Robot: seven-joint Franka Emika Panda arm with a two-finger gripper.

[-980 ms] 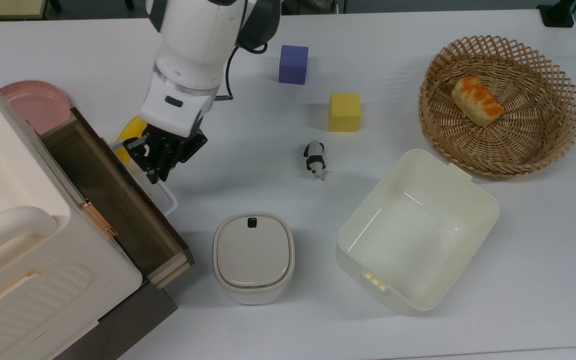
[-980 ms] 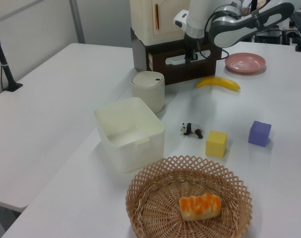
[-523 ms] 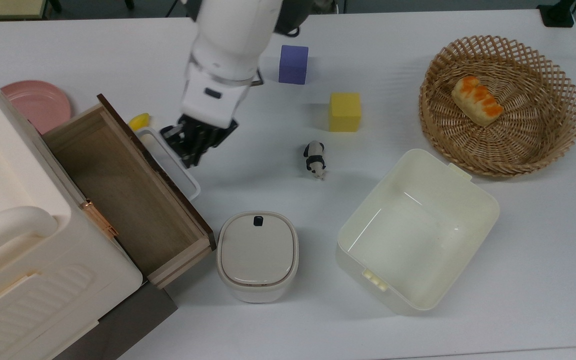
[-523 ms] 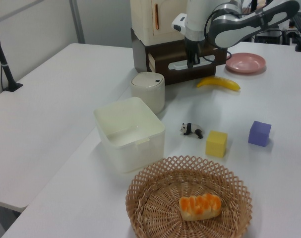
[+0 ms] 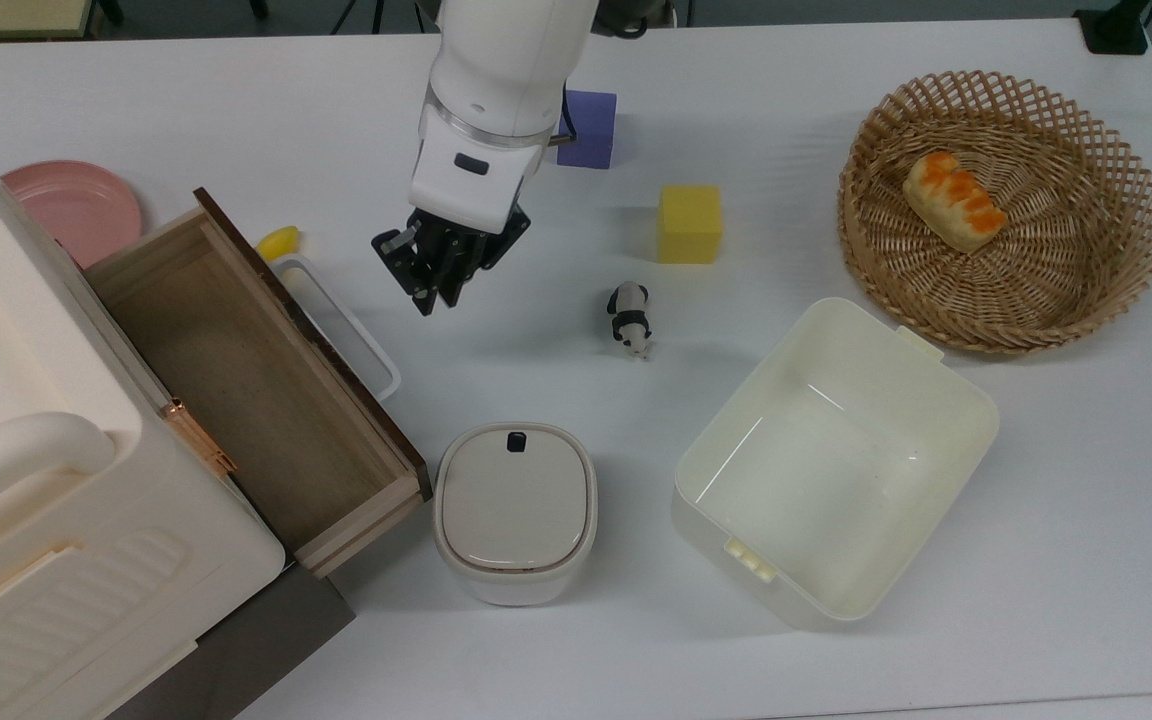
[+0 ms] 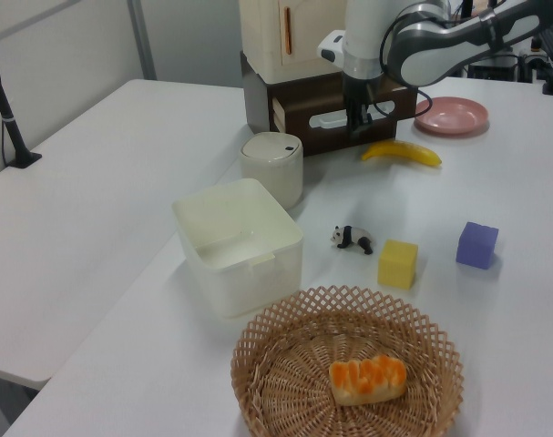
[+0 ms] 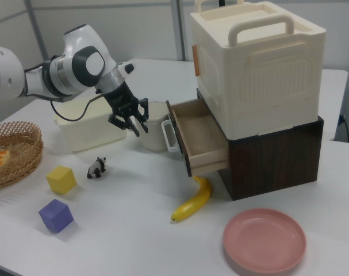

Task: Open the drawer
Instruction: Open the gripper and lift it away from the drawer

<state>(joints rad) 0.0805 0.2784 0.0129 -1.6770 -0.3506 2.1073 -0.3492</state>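
Top view: the drawer (image 5: 246,390) stands pulled out from the dark brown cabinet (image 7: 275,155) beneath the cream ribbed case (image 7: 257,63), its pale plywood interior exposed and its white loop handle (image 5: 341,325) pointing toward the top view's right. The gripper (image 5: 439,272) hangs above the white table (image 5: 836,640), near the handle but clear of it, on the top view's right of the drawer front. Its black fingers lie close together with nothing between them (whether a narrow gap remains cannot be told). A banana (image 7: 192,201) lies on the table just beside the drawer; in the top view only its yellow tip is visible past the drawer's far corner. A lidded cream bin (image 5: 513,510) stands just beside the drawer's near corner. A toy panda (image 5: 629,318), a yellow cube (image 5: 690,223) and a purple cube (image 5: 591,130) lie farther toward the top view's right, with an open cream tub (image 5: 836,460) and a wicker basket (image 5: 1116,290) holding a bread roll (image 5: 954,200). A pink plate (image 5: 71,200) sits behind the drawer.
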